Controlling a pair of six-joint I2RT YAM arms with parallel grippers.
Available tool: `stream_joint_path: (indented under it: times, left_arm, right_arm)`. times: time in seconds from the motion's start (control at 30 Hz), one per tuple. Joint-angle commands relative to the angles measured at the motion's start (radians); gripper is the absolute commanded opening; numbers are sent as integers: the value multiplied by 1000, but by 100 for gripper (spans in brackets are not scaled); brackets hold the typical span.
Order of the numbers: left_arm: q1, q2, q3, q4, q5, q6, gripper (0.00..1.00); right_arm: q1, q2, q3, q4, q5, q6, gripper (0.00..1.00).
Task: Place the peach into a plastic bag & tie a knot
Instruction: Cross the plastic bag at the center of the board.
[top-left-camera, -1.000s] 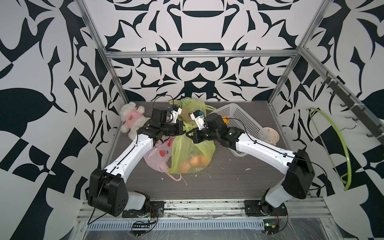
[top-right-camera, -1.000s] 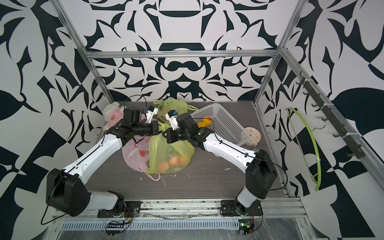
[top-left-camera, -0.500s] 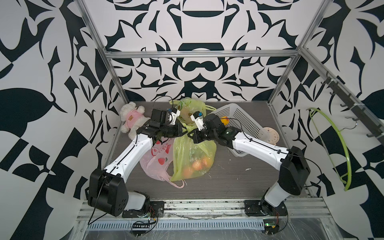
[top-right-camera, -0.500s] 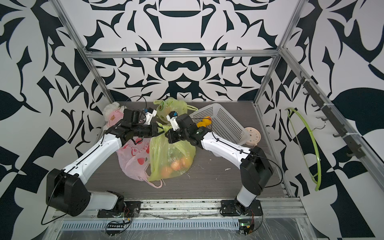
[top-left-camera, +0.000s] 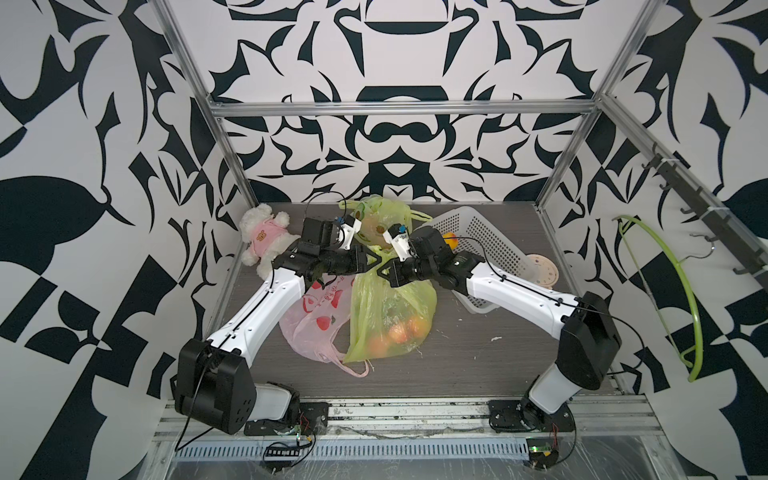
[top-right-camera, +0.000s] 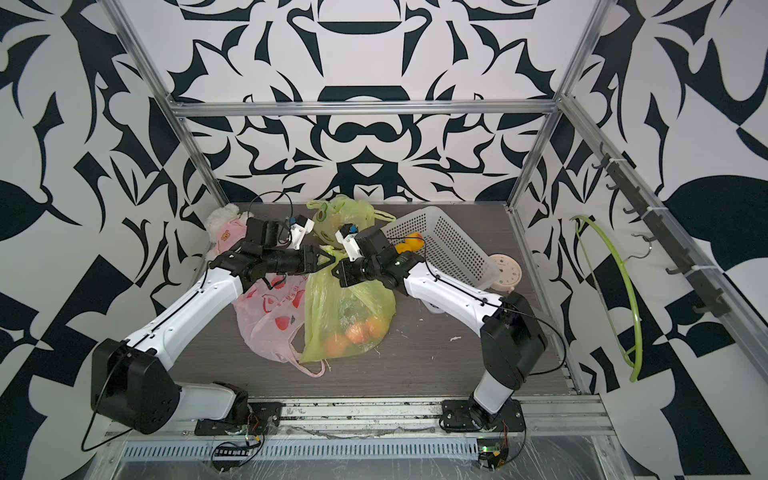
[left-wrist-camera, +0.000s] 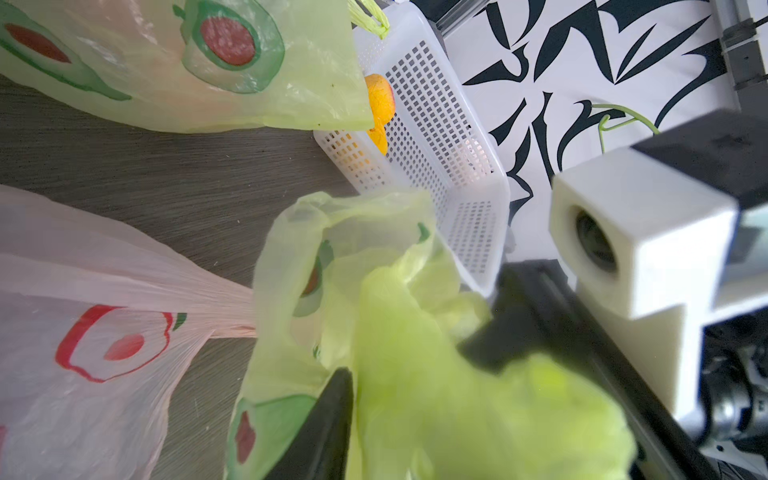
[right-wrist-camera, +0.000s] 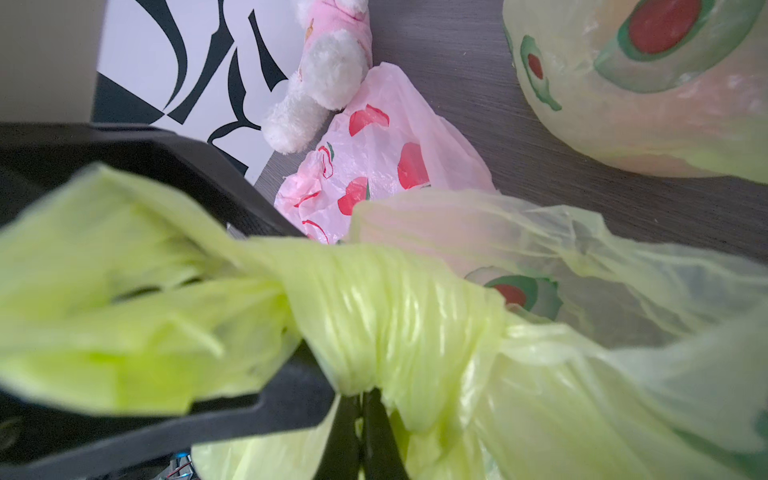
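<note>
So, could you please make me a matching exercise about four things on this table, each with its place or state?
Things:
1. pink bag
2. white basket
3. plush toy
4. near green bag

Descriptions:
a. holds yellow-orange fruits
b. sits at the far left corner
c. has orange fruits at its bottom
d. has red fruit prints on it

Pairs: 1-d, 2-a, 3-b, 4-c.

Both top views look steeply down on the green bag (top-left-camera: 390, 316) from high and far, sharing the whole counter (top-left-camera: 478, 365). Each wrist camera sits right against that bag's neck, on opposite sides: left faces the white basket (left-wrist-camera: 436, 124) beyond, right the plush toy (right-wrist-camera: 328, 62); both catch the pink bag (left-wrist-camera: 104, 332).
</note>
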Motion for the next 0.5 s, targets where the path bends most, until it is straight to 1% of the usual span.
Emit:
stream_joint_path:
  times: [0.0, 0.33, 0.47]
  left_arm:
    - [-2, 8, 30, 17, 14, -6, 39]
    - [-28, 53, 64, -23, -20, 8, 39]
    - [-33, 64, 65, -18, -18, 5, 37]
  right_arm:
    - [1, -50, 25, 14, -33, 3, 0]
    - [3, -57, 24, 57, -80, 22, 0]
    - [7, -59, 34, 52, -86, 19, 0]
